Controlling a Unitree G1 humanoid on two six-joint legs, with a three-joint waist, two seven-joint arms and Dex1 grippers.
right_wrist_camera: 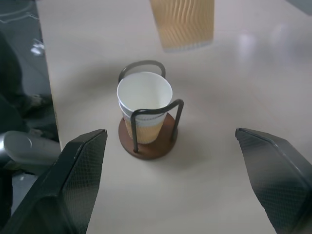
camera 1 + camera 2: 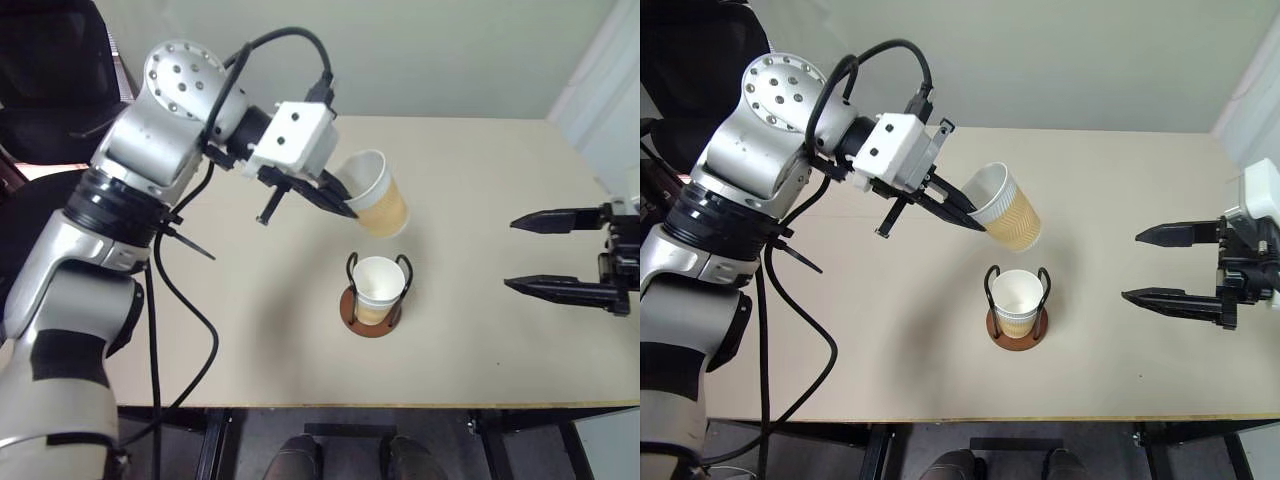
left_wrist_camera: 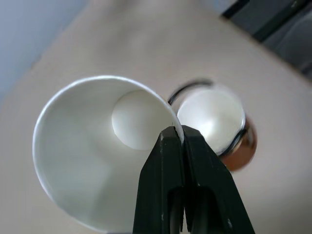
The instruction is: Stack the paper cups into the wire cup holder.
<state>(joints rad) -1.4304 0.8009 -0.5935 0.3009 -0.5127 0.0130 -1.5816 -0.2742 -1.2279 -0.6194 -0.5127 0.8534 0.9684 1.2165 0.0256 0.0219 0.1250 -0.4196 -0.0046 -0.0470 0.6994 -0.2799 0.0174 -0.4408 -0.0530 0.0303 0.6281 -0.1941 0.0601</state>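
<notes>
- pale beige table [image 2: 250, 340] fills the scene, with a plain light wall beyond its far edge.
- near the middle of the table stands the wire cup holder [image 2: 375, 318], a reddish-brown disc with two thin black wire loops rising from it.
- inside the holder sit nested paper cups [image 2: 379, 287], upright, white mouth up; a double rim suggests two, though the exact count is hard to tell.
- at the right edge, well apart from the holder, the right gripper [image 2: 535, 253] hangs with its two black fingers spread wide, grasping nothing.
- just beyond the holder and above the table, the held cup [image 2: 376, 194] is tilted, mouth toward the left.
- the left gripper [image 2: 343, 203] is clenched on that cup's rim, one finger inside the wall and one outside.
- judgement: the cup looks very light, thin-walled and easily crushed; a gentle pinch at the stiffer rolled rim seems the safest hold.
- judgement: it likely needs to be turned upright over the holder, then lowered straight between the wire loops.
</notes>
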